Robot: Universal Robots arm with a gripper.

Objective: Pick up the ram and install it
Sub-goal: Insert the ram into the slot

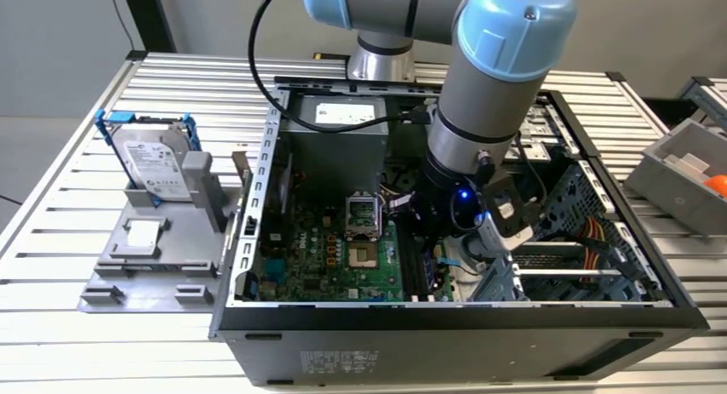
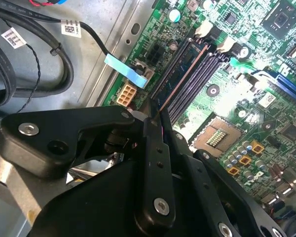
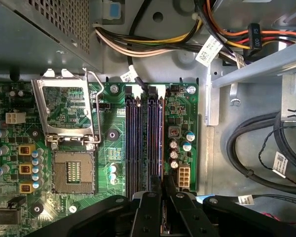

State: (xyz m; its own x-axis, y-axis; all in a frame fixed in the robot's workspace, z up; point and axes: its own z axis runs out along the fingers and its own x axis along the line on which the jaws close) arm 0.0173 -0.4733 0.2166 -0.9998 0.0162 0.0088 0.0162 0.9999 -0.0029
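We see the ram [image 3: 160, 143] standing edge-up in the outermost slot of the motherboard [image 3: 74, 133], next to the CPU socket [image 3: 74, 173]. Fingers [image 3: 153, 197] closed on its near end, gripper [image 1: 455, 219] low inside the PC case [image 1: 455, 313] on the bench [image 1: 68, 326].

Silver-grey arm [image 1: 483, 113] with light-blue joint caps, a black cable [image 1: 264, 62], and black screw-studded jaws.

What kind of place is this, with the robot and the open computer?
Probably a workshop or lab bench for putting computers together: an opened computer case with its motherboard bare, a hard drive on a slatted metal table.
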